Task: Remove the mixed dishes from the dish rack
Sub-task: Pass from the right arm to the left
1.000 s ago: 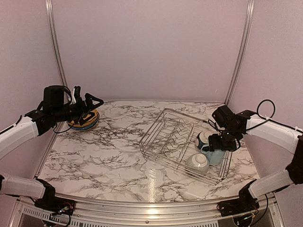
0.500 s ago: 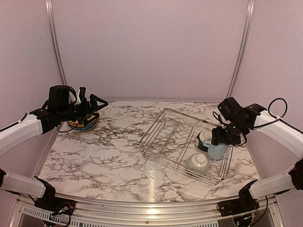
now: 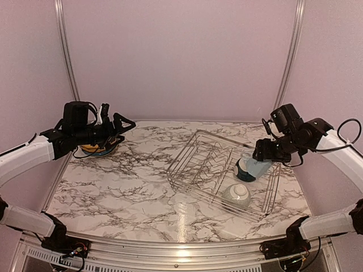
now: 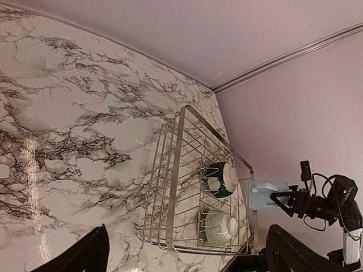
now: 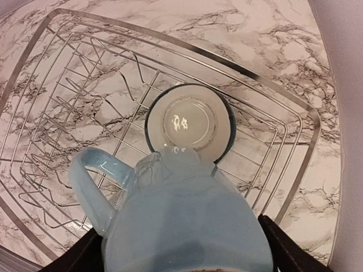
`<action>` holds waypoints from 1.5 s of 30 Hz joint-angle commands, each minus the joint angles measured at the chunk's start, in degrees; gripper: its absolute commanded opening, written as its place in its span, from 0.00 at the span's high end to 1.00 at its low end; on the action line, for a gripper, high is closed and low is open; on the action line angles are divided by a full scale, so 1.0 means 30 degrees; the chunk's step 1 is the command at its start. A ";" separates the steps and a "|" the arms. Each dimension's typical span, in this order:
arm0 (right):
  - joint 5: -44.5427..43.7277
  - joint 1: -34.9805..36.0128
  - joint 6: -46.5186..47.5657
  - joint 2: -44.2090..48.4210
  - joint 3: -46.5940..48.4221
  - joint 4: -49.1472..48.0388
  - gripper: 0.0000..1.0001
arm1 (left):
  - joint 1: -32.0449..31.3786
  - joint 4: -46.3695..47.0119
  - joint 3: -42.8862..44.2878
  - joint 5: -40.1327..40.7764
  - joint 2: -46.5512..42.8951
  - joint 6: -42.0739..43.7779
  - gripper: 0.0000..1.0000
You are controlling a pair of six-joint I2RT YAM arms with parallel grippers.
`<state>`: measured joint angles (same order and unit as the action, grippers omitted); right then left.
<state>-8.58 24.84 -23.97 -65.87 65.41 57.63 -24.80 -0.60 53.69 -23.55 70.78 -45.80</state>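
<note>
Top: right gripper (image 3: pixel 262 160) clamps light blue mug (image 3: pixel 256 168) above dish rack (image 3: pixel 198 161). Left gripper (image 3: pixel 117 124) spread wide, empty, near plates (image 3: pixel 99 149).
Left wrist: 2 bowls (image 4: pixel 218 178) sit in rack.
Right wrist: mug hangs over 1 bowl.
I judge mug unloading underway. Next: carry it clear of the wires, set it on table (image 3: pixel 136 181).

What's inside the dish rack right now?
Two overturned small bowls: near bowl, far bowl. The light blue mug, gripped by the right end effector, covers the far bowl's edge.
</note>
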 commanded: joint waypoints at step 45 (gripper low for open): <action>1.6038 0.2083 -1.0722 -0.1150 -0.5016 -2.5166 1.00 | -0.8719 1.5603 0.2636 -0.2301 0.8010 -0.4922 0.51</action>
<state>38.50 30.55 -55.31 -69.58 48.56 -10.76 -50.46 40.86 60.27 -28.60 92.73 -58.41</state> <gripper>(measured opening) 0.779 0.533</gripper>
